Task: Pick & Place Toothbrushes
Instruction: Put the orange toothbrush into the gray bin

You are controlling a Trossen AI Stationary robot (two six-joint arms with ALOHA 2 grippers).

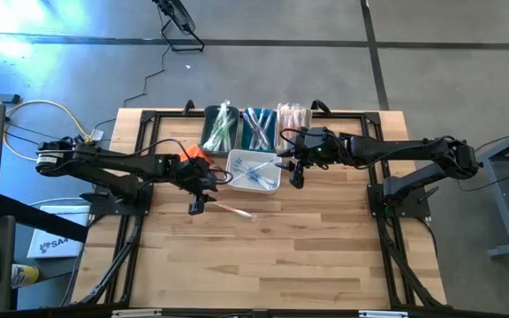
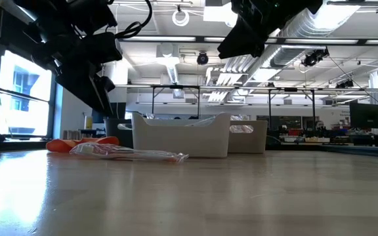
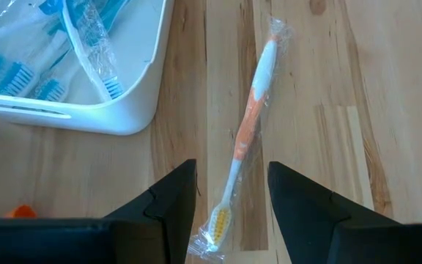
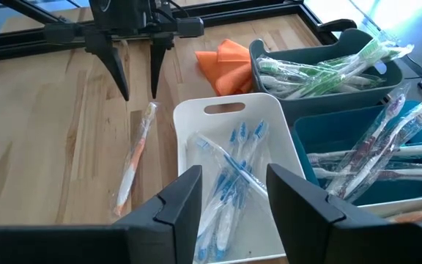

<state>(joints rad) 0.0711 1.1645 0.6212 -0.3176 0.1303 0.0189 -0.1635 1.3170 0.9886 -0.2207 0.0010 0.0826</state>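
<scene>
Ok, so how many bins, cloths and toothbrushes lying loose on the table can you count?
Bins: 4 (white bin, dark green bin, blue bin, pale bin)
Orange cloth: 1
Loose toothbrush on the table: 1
Total: 6

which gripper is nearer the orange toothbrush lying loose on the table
Left. The left gripper hangs right over the orange toothbrush, jaws open; the right gripper is off beyond the white bin.
</scene>
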